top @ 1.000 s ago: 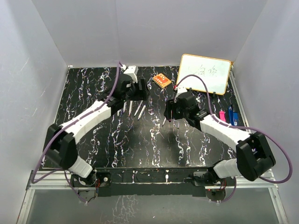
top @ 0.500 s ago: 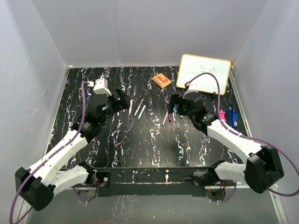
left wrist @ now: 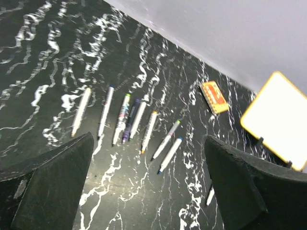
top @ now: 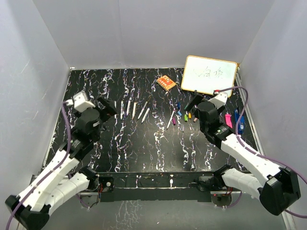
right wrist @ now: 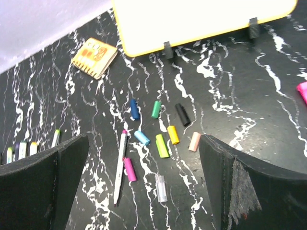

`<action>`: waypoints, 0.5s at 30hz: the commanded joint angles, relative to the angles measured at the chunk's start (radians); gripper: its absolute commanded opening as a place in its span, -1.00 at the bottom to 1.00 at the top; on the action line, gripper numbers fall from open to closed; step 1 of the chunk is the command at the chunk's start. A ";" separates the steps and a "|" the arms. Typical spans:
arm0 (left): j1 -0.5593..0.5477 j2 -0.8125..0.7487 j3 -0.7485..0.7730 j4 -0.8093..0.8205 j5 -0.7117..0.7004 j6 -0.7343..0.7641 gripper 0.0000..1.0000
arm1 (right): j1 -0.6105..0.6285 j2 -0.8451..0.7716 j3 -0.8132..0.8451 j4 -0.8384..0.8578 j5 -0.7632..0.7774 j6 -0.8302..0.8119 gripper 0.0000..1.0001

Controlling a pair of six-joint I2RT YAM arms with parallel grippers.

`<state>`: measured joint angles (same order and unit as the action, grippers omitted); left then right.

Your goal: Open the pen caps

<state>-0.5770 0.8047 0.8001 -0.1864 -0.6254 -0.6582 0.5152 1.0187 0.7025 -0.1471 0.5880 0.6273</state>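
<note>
The right gripper (right wrist: 144, 143) is spread wide open, and nothing is held between its fingers (right wrist: 43, 187). Just ahead of the fingertips the pen caps (right wrist: 162, 145) are scattered loose on the black marbled table (right wrist: 259, 110), off their barrels. A light blue cap (right wrist: 142, 138), a yellow cap (right wrist: 173, 134) and a pale pink cap (right wrist: 194, 142) are found among them. A blue cap (right wrist: 135, 109), a green cap (right wrist: 156, 109) and a black cap (right wrist: 182, 114) are set a little farther out. A magenta cap (right wrist: 129, 169) is laid just beside a white marker (right wrist: 120, 165) whose pink tip is bared. Beyond the caps a whiteboard (right wrist: 201, 14) is propped up, with an orange block (right wrist: 94, 57) near its corner.

The left gripper (left wrist: 147, 141), well apart from the right, is likewise opened wide and empty. Ahead of it a row of uncapped markers (left wrist: 105, 111) is laid side by side, their coloured tips exposed.
</note>
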 commanded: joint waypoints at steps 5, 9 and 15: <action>0.003 -0.234 -0.118 -0.059 -0.180 -0.050 0.97 | -0.003 -0.048 -0.047 0.080 0.148 0.043 0.96; 0.005 -0.253 -0.119 -0.228 -0.233 -0.168 0.97 | -0.003 -0.056 -0.054 0.031 0.184 0.092 0.96; 0.004 -0.353 -0.168 -0.464 -0.308 -0.377 0.97 | -0.004 -0.144 -0.119 -0.056 0.293 0.297 0.96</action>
<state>-0.5770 0.5190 0.6563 -0.4423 -0.8349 -0.8650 0.5148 0.9440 0.6155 -0.1547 0.7593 0.7555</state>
